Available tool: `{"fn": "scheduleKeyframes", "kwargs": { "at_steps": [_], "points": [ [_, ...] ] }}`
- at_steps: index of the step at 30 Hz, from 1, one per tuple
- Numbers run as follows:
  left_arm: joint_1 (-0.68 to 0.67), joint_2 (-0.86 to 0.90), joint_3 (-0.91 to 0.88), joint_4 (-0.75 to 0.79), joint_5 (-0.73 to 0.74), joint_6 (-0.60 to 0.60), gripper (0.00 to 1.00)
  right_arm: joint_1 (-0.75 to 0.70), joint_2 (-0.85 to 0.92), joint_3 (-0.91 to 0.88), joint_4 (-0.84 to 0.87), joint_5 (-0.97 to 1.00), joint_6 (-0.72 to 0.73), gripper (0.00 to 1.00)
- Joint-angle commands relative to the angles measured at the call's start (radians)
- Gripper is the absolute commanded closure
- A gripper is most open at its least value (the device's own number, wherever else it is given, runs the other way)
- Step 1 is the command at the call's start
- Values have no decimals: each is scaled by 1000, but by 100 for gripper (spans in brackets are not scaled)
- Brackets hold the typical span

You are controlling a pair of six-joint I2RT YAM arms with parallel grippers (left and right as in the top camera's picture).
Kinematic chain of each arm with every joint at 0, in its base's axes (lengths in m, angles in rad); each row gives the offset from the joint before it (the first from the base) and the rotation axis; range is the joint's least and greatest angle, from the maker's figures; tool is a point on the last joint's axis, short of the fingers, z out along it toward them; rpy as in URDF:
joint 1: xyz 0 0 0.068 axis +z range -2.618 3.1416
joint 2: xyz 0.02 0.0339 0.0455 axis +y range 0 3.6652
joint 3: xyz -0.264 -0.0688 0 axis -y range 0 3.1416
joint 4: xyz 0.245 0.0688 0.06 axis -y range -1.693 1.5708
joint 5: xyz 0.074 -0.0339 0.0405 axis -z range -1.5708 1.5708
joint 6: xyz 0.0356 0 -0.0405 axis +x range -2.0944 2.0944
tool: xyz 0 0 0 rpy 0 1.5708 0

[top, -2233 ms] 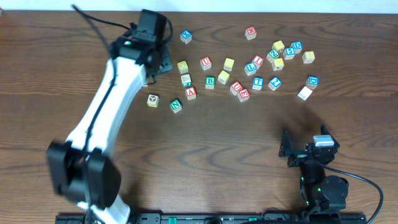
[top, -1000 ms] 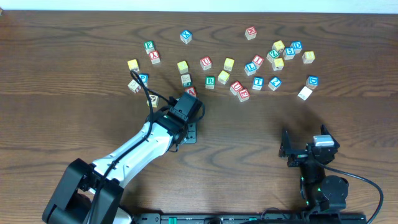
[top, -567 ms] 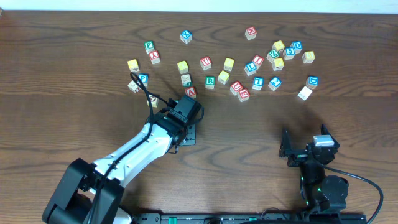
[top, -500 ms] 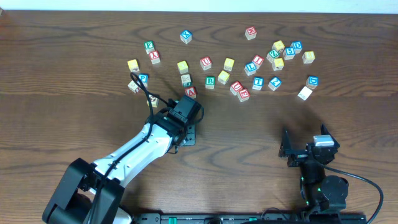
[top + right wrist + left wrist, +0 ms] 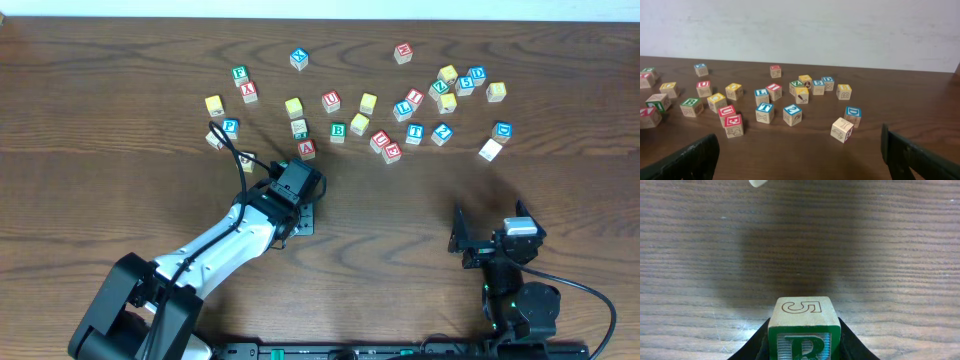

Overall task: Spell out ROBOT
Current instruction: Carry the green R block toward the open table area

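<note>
Left wrist view: the R cube [image 5: 804, 312] sits between the two fingers [image 5: 759, 344] of the left gripper [image 5: 804, 347], which squeeze it from both sides. One side face shows a 5. Under it is bare brown table [image 5: 865, 255], and I cannot tell if it touches the wood. From overhead, a red A cube [image 5: 307, 149] lies just past that gripper, and a yellowish cube [image 5: 246, 161] is beside the arm. Farther back are the B cube [image 5: 338, 130], the T cube [image 5: 414, 132] and two yellow cubes [image 5: 368, 103] [image 5: 359, 123], mixed in with many others. The right gripper [image 5: 800, 145] is well away from them, jaws wide apart, holding nothing.
</note>
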Motion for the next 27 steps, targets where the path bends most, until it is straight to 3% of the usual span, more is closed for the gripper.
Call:
{"fn": "scheduleKeyframes", "kwargs": {
  "at_steps": [1, 24, 27],
  "points": [
    [0, -3, -8, 1, -50, -13, 92, -5, -5, -2, -4, 1, 6, 1],
    [0, 81, -7, 13, -53, -24, 92, -5, -5, -2, -4, 1, 6, 1],
    [0, 81, -7, 13, -53, -23, 73, -5, -5, -2, -4, 1, 6, 1]
  ]
}}
